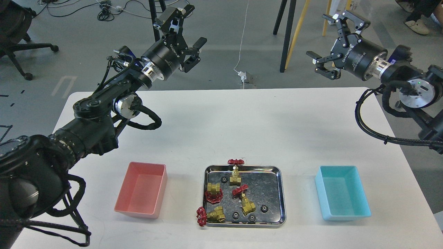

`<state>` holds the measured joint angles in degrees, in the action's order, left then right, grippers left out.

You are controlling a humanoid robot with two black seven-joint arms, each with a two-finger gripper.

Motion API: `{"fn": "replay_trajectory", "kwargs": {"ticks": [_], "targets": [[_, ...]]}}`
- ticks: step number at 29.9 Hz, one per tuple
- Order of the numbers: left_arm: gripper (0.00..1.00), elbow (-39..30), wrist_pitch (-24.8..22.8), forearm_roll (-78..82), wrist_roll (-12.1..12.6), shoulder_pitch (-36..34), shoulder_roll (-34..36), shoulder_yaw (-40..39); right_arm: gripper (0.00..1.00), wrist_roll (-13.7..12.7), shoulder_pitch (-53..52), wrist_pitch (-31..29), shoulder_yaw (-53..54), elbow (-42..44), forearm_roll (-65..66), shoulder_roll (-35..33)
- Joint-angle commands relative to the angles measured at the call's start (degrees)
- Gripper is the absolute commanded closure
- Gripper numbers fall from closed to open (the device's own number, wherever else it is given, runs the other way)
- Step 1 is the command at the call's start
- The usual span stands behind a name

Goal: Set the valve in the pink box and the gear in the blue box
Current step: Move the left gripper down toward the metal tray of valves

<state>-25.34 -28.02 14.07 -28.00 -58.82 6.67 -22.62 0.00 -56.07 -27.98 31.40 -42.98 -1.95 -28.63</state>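
Now my left pincer point(188, 34) and right pincer point(327, 45) are hovering open and empty, the left nearer the brass-yellow red-wheeled valve point(211, 214) overhanging the shiny steel tray's point(281, 197) near-left corner.

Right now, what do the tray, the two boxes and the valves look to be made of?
Tray: polished steel, probably; it mirrors its surroundings. Pink box and blue box: matte moulded plastic by their even colour and soft sheen. Valves, such as the one at the tray's far rim: brass-yellow metal bodies with red handwheels, seemingly painted; material unclear.
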Motion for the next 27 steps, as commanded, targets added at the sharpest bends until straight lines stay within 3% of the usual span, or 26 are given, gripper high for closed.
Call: {"fn": "replay_trajectory", "kwargs": {"ticks": [1, 8, 11, 15, 20, 27], "targets": [[0.00, 0.11, 0.02, -0.44, 0.00, 0.19, 0.36, 0.03, 0.01, 0.00, 1.22, -0.02, 1.47, 0.61, -0.07, 1.47], [0.00, 1.60, 0.02, -2.46, 0.00, -0.33, 4.05, -2.43, 0.01, -0.35, 0.08, -0.02, 6.47, 2.10, -1.56, 1.91], [0.00, 0.21, 0.02, -3.52, 0.00, -0.68, 2.39, -5.15, 0.01, -0.79, -1.67, -0.02, 7.98, 3.86, -3.93, 1.91], [0.00, -11.19, 0.02, -2.91, 0.00, -0.33, 1.67, -7.27, 0.01, -1.23, -2.64, -0.02, 7.62, 3.78, -4.99, 1.74], [0.00, -31.06, 0.02, 12.26, 0.00, -2.17, 7.99, -4.56, 0.01, -1.58, -2.38, -0.02, 8.06, 3.16, -5.08, -0.89], [0.00, -42.24, 14.90, 16.08, 0.00, -24.47, 12.31, 38.90, 0.01, -3.16, -0.10, -0.02, 7.71, 3.07, -5.17, -7.58]]}}
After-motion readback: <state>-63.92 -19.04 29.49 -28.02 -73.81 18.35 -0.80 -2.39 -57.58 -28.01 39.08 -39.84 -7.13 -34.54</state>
